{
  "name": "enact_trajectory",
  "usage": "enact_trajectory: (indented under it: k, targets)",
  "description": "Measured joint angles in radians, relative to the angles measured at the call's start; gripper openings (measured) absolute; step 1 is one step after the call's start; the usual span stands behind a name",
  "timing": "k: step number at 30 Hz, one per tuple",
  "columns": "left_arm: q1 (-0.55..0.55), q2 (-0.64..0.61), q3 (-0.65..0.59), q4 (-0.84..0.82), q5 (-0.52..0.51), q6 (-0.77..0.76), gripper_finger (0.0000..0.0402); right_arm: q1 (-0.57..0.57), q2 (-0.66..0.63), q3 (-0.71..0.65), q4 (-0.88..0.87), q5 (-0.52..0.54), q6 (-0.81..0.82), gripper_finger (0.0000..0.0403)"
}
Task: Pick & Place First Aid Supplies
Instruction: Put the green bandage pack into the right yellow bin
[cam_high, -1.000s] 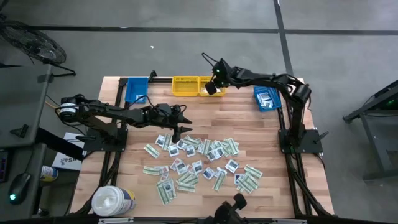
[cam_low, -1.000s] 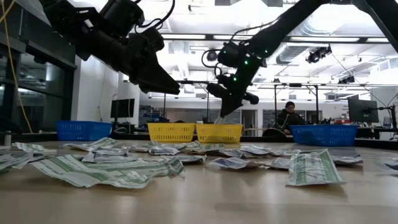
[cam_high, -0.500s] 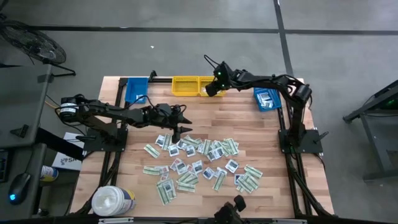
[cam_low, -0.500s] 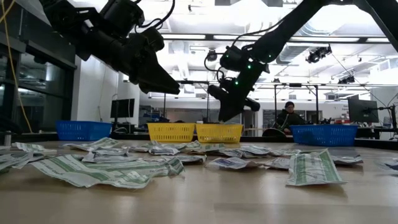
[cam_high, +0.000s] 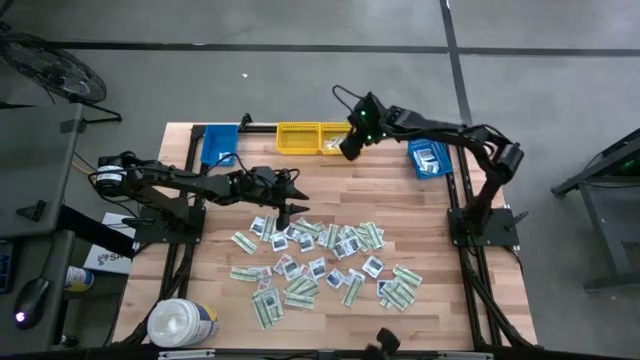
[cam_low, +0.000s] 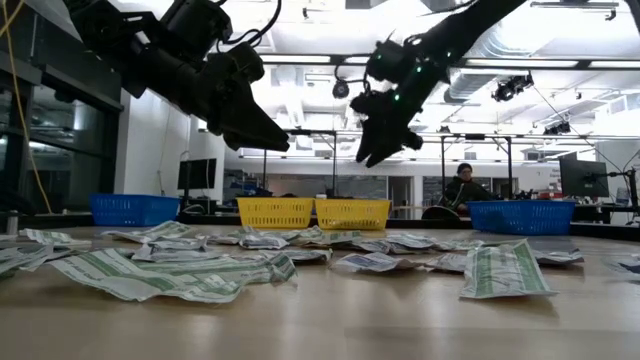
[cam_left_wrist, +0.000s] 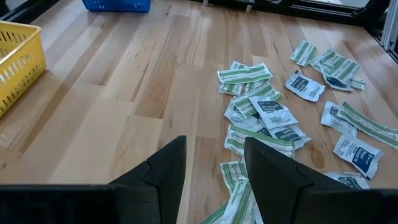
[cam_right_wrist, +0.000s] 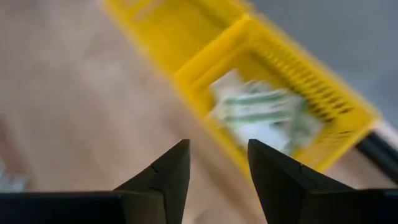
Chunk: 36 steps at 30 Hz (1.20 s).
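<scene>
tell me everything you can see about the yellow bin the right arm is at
The bin is bright yellow plastic with slotted, mesh-like walls and an open top. It sits flat on the wooden table at the far edge, right beside a second yellow bin. Inside lie a few packets, green-striped and white. The right pincer, open and empty, is above its near side, not touching it.

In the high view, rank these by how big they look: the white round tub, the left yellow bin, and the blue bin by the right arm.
Largest to smallest, as seen from above:
1. white round tub
2. left yellow bin
3. blue bin by the right arm
The bins look close in size and the arm overlaps the blue one's edge, so their order is unsure.
</scene>
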Motion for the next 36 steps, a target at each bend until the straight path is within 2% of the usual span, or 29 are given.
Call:
enact_trajectory:
  k: [3, 7, 13, 17, 22, 29, 36]
  targets:
    - [0.000, 0.000, 0.000, 0.000, 0.000, 0.000, 0.0162, 0.052, -0.007, 0.000, -0.062, -0.047, -0.057, 0.0155]
    - [0.000, 0.000, 0.000, 0.000, 0.000, 0.001, 0.0162, 0.145, -0.003, 0.000, -0.144, -0.051, -0.121, 0.0155]
    - [0.000, 0.000, 0.000, 0.000, 0.000, 0.000, 0.0162, 0.267, -0.002, -0.002, -0.206, -0.143, -0.124, 0.0151]
    - [0.000, 0.000, 0.000, 0.000, 0.000, 0.000, 0.0162, 0.320, -0.002, -0.092, -0.093, -0.272, -0.053, 0.0151]
    - [0.000, 0.000, 0.000, 0.000, 0.019, 0.000, 0.0162, 0.340, 0.000, -0.260, 0.157, -0.401, 0.067, 0.0151]
    - [0.000, 0.000, 0.000, 0.000, 0.021, -0.001, 0.0162, 0.332, 0.000, -0.419, 0.437, -0.429, 0.220, 0.0151]
    - [0.000, 0.000, 0.000, 0.000, 0.020, -0.001, 0.0162, 0.341, 0.000, -0.494, 0.510, -0.424, 0.314, 0.0151]
